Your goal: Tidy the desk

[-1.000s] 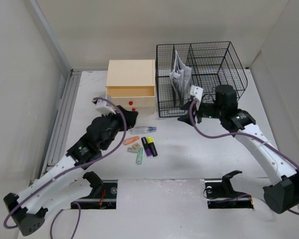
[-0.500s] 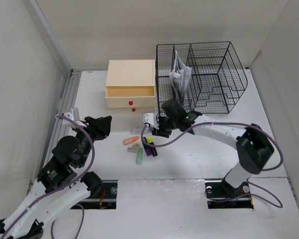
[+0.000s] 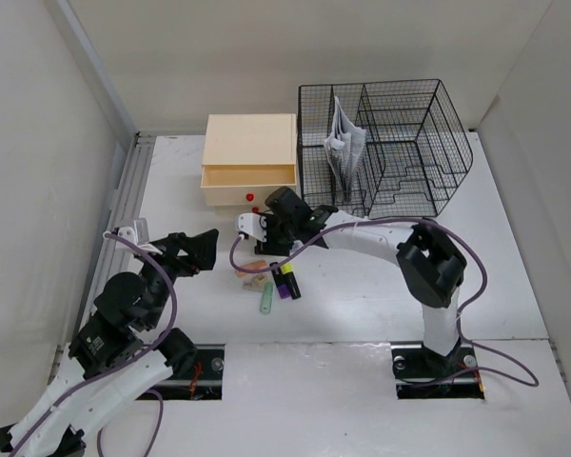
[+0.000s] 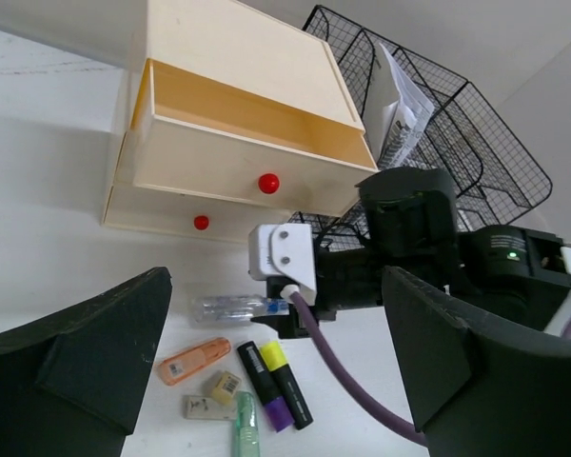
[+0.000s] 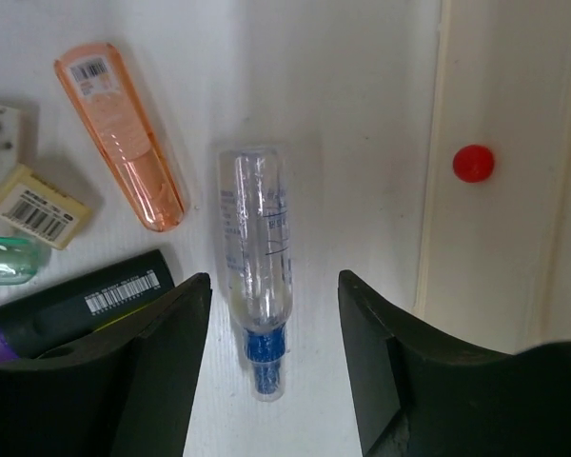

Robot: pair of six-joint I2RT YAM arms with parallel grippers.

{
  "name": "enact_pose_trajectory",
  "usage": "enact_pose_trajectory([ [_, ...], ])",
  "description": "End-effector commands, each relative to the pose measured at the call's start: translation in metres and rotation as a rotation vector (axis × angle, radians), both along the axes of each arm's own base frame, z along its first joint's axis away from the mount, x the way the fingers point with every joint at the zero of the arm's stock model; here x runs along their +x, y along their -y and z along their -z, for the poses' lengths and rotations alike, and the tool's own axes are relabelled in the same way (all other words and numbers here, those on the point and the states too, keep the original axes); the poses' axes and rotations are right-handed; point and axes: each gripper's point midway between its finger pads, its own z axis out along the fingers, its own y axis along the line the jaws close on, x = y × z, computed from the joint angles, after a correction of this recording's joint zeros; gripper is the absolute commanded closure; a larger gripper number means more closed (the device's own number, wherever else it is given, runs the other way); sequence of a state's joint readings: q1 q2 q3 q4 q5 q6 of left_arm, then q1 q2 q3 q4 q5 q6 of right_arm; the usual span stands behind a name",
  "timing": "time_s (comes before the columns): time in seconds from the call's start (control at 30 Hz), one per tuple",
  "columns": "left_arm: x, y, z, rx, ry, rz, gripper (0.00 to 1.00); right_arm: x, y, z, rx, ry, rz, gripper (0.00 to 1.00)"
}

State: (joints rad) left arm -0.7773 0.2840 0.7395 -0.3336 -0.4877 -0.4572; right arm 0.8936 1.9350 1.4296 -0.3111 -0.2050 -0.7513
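Bright, even diffuse light; soft faint shadows on the desk (image 3: 362, 305); all three views reasonably sharp

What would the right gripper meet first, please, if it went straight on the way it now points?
Probably the clear blue-capped tube, lying on the desk squarely ahead of the open right gripper.

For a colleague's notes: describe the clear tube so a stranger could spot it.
Start at the cream drawer box. Just in front of its lower red knob lies the clear tube, beside an orange tube. It alone is colourless, with a blue cap.
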Motion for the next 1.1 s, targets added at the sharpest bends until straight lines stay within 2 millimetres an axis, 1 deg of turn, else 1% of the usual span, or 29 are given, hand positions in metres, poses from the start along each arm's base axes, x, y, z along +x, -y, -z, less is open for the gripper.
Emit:
enact_pose_trajectory([
  [0.0, -0.005, -0.002, -0.015, -0.036, 0.060, 0.015, 0.09, 0.004, -0.006, -0.006, -0.007, 0.005, 0.011, 0.39],
  [0.07, -0.006, -0.003, -0.013, -0.030, 0.065, 0.015, 0.07, 0.004, -0.007, -0.002, -0.018, -0.004, 0.011, 0.37],
  [0.1, -0.008, -0.003, -0.015, -0.038, 0.074, 0.024, 0.04, 0.004, -0.007, 0.002, -0.030, -0.013, 0.011, 0.37],
  [0.17, -0.010, -0.005, -0.017, -0.045, 0.081, 0.024, 0.02, 0.006, -0.010, 0.003, -0.029, -0.012, 0.011, 0.37],
  [0.2, -0.012, -0.007, -0.019, -0.054, 0.090, 0.024, 0.02, 0.006, -0.010, 0.011, -0.041, -0.022, 0.011, 0.37],
  [0.23, -0.012, -0.007, -0.019, -0.054, 0.090, 0.024, 0.02, 0.007, -0.010, 0.008, -0.041, -0.022, 0.011, 0.37],
  [0.27, -0.013, -0.008, -0.020, -0.060, 0.097, 0.024, 0.02, 0.008, -0.012, 0.012, -0.045, -0.025, 0.011, 0.37],
  [0.3, -0.013, -0.008, -0.020, -0.060, 0.097, 0.024, 0.01, 0.006, -0.010, 0.021, -0.065, -0.040, 0.011, 0.37],
  [0.37, -0.014, -0.010, -0.022, -0.067, 0.104, 0.024, 0.01, 0.008, -0.012, 0.023, -0.071, -0.045, 0.011, 0.37],
  [0.4, -0.014, -0.010, -0.022, -0.067, 0.104, 0.024, 0.01, 0.006, -0.009, 0.033, -0.093, -0.062, 0.011, 0.37],
  [0.43, -0.016, -0.011, -0.023, -0.073, 0.110, 0.023, 0.01, 0.008, -0.011, 0.030, -0.086, -0.057, 0.011, 0.37],
  [0.47, -0.016, -0.011, -0.023, -0.073, 0.110, 0.023, 0.01, 0.006, -0.009, 0.037, -0.103, -0.070, 0.011, 0.37],
  [0.53, -0.016, -0.011, -0.021, -0.067, 0.104, 0.024, 0.01, 0.004, -0.010, 0.041, -0.109, -0.084, 0.005, 0.37],
  [0.57, -0.016, -0.011, -0.021, -0.067, 0.104, 0.024, 0.01, 0.002, -0.007, 0.047, -0.127, -0.098, 0.005, 0.37],
  [0.6, -0.016, -0.011, -0.021, -0.067, 0.104, 0.024, 0.01, 0.004, -0.009, 0.044, -0.120, -0.093, 0.005, 0.37],
  [0.63, -0.016, -0.011, -0.021, -0.067, 0.104, 0.024, 0.01, 0.002, -0.006, 0.051, -0.138, -0.107, 0.005, 0.37],
  [0.67, -0.016, -0.011, -0.021, -0.067, 0.104, 0.024, 0.01, -0.001, -0.005, 0.052, -0.146, -0.113, -0.012, 0.37],
  [0.7, -0.016, -0.011, -0.021, -0.067, 0.104, 0.024, 0.01, -0.005, -0.003, 0.054, -0.156, -0.131, -0.018, 0.40],
  [0.73, -0.016, -0.011, -0.021, -0.067, 0.104, 0.024, 0.01, -0.005, -0.003, 0.052, -0.158, -0.126, -0.025, 0.51],
  [0.8, -0.016, -0.011, -0.021, -0.067, 0.104, 0.024, 0.01, -0.011, -0.001, 0.054, -0.167, -0.153, -0.037, 0.69],
  [0.83, -0.016, -0.011, -0.021, -0.067, 0.104, 0.024, 0.01, -0.011, -0.001, 0.054, -0.167, -0.153, -0.037, 0.77],
  [0.87, -0.016, -0.011, -0.021, -0.067, 0.104, 0.024, 0.01, -0.012, -0.003, 0.046, -0.149, -0.152, -0.046, 0.89],
  [0.9, -0.016, -0.011, -0.021, -0.067, 0.104, 0.024, 0.01, -0.013, -0.005, 0.039, -0.133, -0.150, -0.052, 0.93],
  [0.93, -0.017, -0.012, -0.022, -0.073, 0.110, 0.023, 0.01, -0.016, -0.005, 0.034, -0.123, -0.155, -0.060, 0.95],
  [0.97, -0.017, -0.012, -0.022, -0.073, 0.110, 0.023, 0.01, -0.018, -0.005, 0.021, -0.106, -0.151, -0.067, 0.97],
  [1.0, -0.016, -0.011, -0.019, -0.076, 0.101, 0.024, 0.01, -0.019, -0.010, 0.009, -0.076, -0.148, -0.081, 0.98],
  [1.03, -0.016, -0.011, -0.019, -0.076, 0.101, 0.024, 0.01, -0.023, -0.008, 0.000, -0.071, -0.155, -0.088, 0.98],
  [1.07, -0.016, -0.011, -0.019, -0.076, 0.101, 0.024, 0.01, -0.022, -0.013, -0.018, -0.039, -0.141, -0.098, 0.98],
])
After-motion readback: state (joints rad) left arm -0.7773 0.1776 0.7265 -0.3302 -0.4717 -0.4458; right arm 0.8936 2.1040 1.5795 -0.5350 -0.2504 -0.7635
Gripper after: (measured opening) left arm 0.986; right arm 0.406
